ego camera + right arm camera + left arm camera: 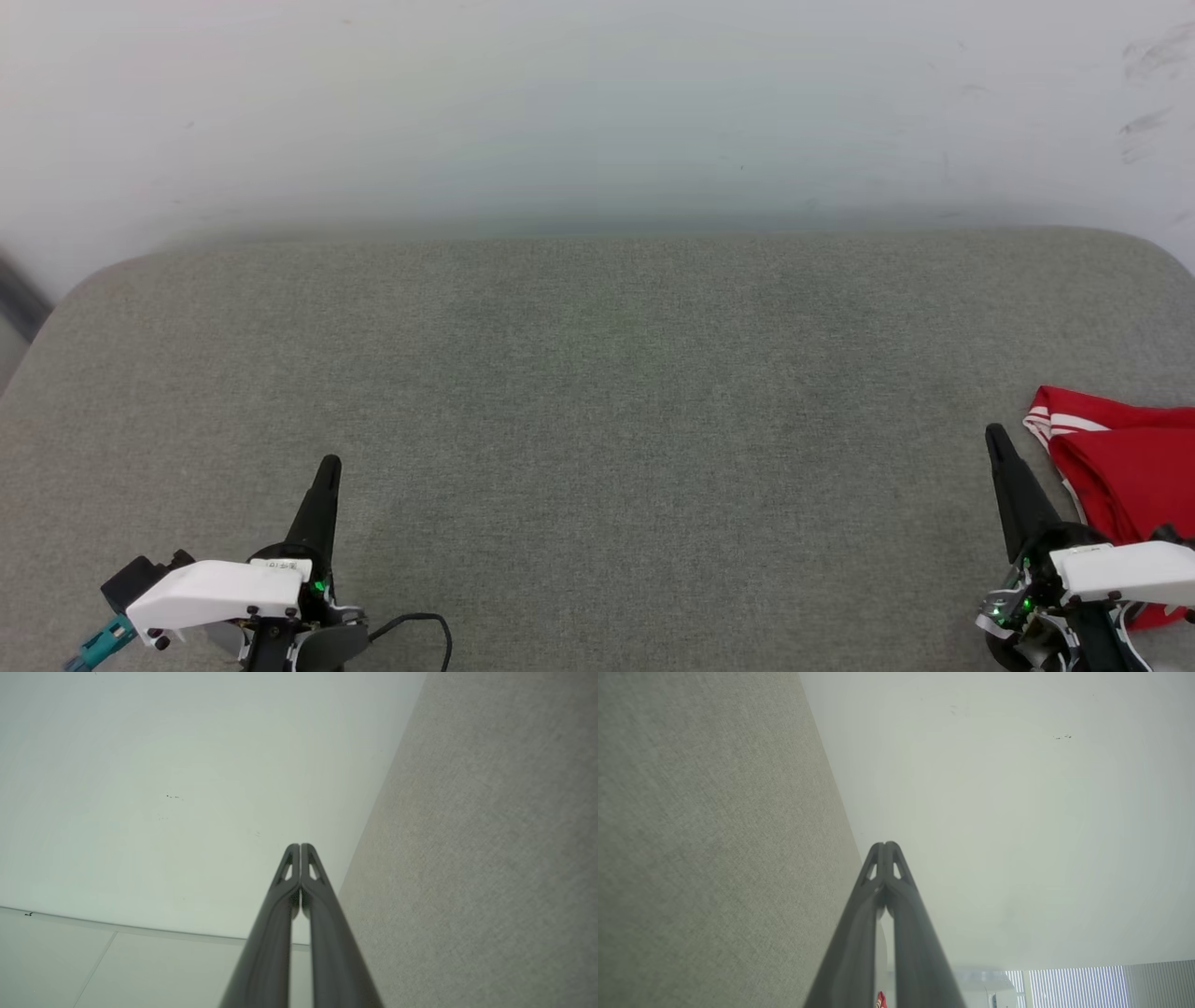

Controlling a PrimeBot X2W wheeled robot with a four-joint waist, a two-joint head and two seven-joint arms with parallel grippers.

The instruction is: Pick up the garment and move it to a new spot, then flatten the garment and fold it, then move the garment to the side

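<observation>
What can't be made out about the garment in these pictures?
1. Garment, head view: cut off by the right edge, its lower part behind the right gripper; lettering and fold state unreadable.
2. Left wrist view: a red sliver at the bottom edge, between the fingers of the left gripper, too small to identify.

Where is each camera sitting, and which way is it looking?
Head view: from the robot's head, facing forward and down at the grey cushion and white wall; shows the left gripper, right gripper and red garment.
Left wrist view: from the left wrist, facing along its shut fingers towards the wall, cushion alongside.
Right wrist view: from the right wrist, facing along its shut fingers at the same wall and cushion.
Shared: head and left wrist views both catch the garment.
</observation>
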